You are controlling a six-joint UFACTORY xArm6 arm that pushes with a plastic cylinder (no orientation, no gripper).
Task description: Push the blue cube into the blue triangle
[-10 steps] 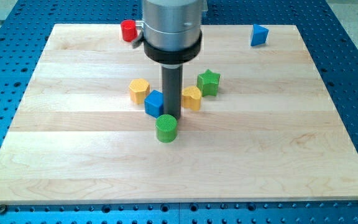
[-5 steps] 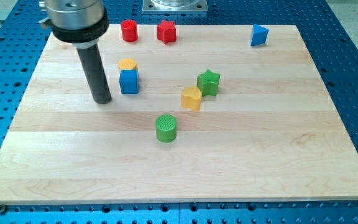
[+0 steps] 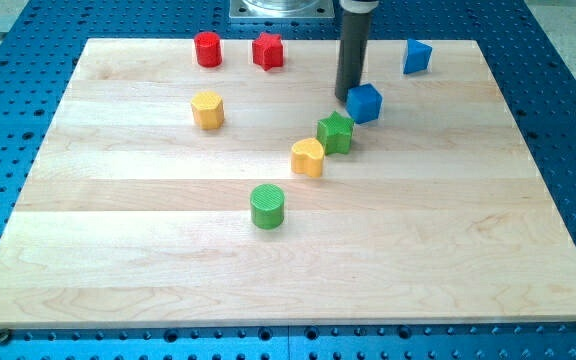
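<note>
The blue cube (image 3: pixel 365 102) sits on the wooden board right of centre near the view's top. The blue triangle (image 3: pixel 417 56) lies at the view's top right, apart from the cube, up and to its right. My tip (image 3: pixel 350 97) is at the lower end of the dark rod, touching the cube's left side.
A green star (image 3: pixel 335 132) sits just below and left of the blue cube, with a yellow block (image 3: pixel 308 157) against it. A green cylinder (image 3: pixel 267 205) is at the centre. A yellow hexagon (image 3: pixel 207 109), red cylinder (image 3: pixel 207 48) and red block (image 3: pixel 268 50) are at the top left.
The blue cube has moved from beside the yellow hexagon at the left to the right, above the green star. My tip moved from the left side to the cube's new spot.
</note>
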